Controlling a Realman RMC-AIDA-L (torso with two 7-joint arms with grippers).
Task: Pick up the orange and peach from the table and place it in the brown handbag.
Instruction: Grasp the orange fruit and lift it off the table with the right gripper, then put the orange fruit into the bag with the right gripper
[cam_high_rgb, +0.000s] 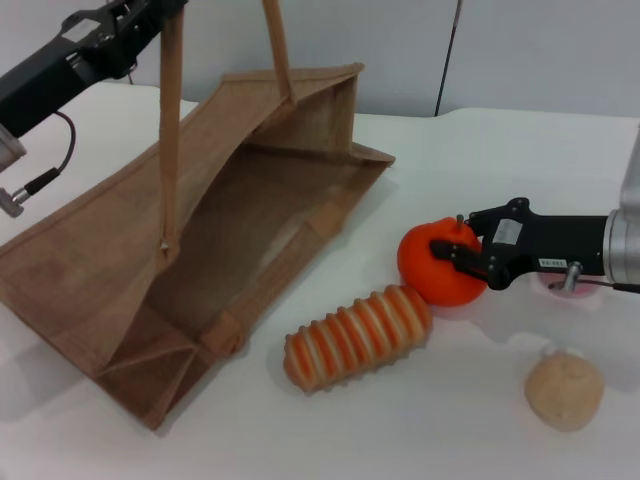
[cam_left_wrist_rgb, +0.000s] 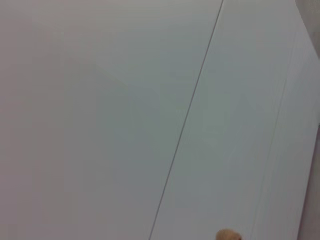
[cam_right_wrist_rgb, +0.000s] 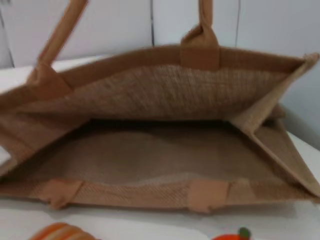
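Note:
The brown handbag (cam_high_rgb: 200, 230) lies on its side on the left of the table with its mouth open toward the fruit. It fills the right wrist view (cam_right_wrist_rgb: 160, 150). My left gripper (cam_high_rgb: 140, 20) is at the top left and holds one handle (cam_high_rgb: 170, 130) up. The orange (cam_high_rgb: 425, 270) sits to the right of the bag's mouth. My right gripper (cam_high_rgb: 452, 235) is closing on it from the right. The orange's top edge also shows in the right wrist view (cam_right_wrist_rgb: 232, 236). The peach (cam_high_rgb: 553, 287) is mostly hidden behind my right arm.
An orange-and-cream striped loaf (cam_high_rgb: 357, 337) lies in front of the orange, between it and the bag's near corner. A tan ball (cam_high_rgb: 565, 390) sits at the front right. The second handle (cam_high_rgb: 278, 50) rises at the back. The left wrist view shows a wall and a small tan bit at the bottom edge.

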